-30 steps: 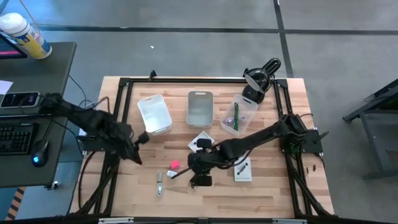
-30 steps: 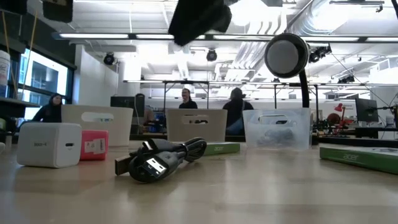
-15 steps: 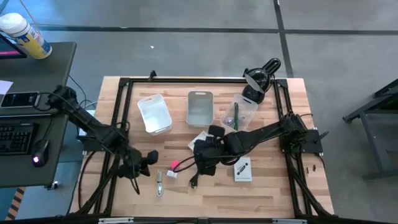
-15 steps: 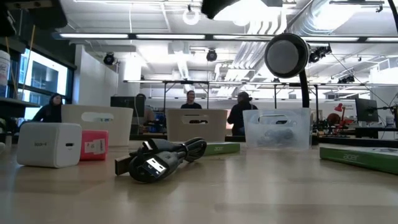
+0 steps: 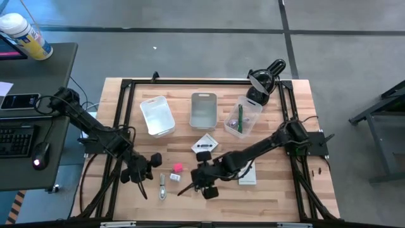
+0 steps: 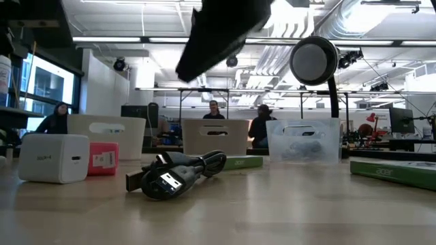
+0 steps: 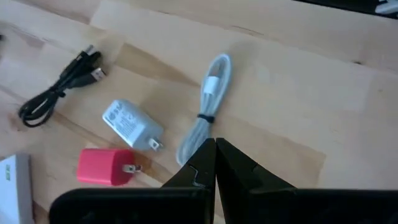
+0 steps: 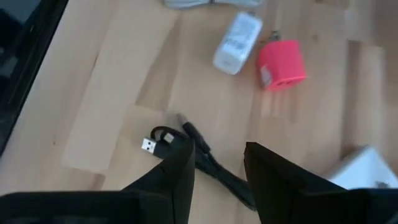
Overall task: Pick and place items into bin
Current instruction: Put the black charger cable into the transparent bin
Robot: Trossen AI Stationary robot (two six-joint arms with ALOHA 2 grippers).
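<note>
Above the black USB cable (image 8: pixel 186 146), the right end effector (image 8: pixel 217 165) hangs with fingers parted, grasping nothing. Its loose coil could slip sideways as they clench. Beside the white cable (image 7: pixel 202 112), the left end effector (image 7: pixel 216 163) waits clenched.

Probably a robotics lab: exposed ceiling ducts (image 6: pixel 381 27), workbenches (image 6: pixel 272 92), seated people (image 6: pixel 56 117).

Black cable (image 8: pixel 199 155) running under the right gripper's fingers (image 8: pixel 168 180), its far end hidden, white box (image 8: pixel 364 168) cut off at the picture's edge, print on the white cards (image 5: pixel 204 144) too small to read, people behind the bins blurred
</note>
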